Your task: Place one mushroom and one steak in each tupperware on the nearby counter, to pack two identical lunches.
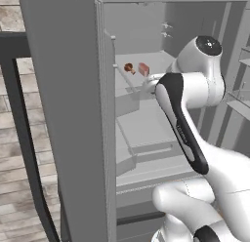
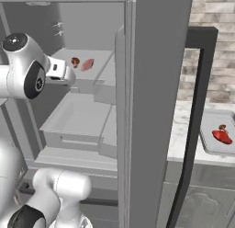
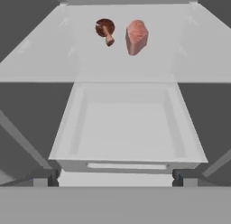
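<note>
An open grey fridge (image 1: 73, 114) holds a pale shelf (image 3: 54, 56) carrying a brown-capped mushroom (image 3: 105, 30) and, just beside it, a paler pink steak (image 3: 136, 36). Below the shelf sits a light-grey drawer (image 3: 67, 128). The white arm reaches into the fridge; its claw (image 2: 69, 75) hangs short of the shelf with jaws spread wide, holding nothing. To the right, on the marble desk (image 2: 181, 130), a light-grey tupperware (image 2: 206, 146) contains a bright red steak (image 2: 222, 136) with a second mushroom (image 2: 223, 128) touching it.
</note>
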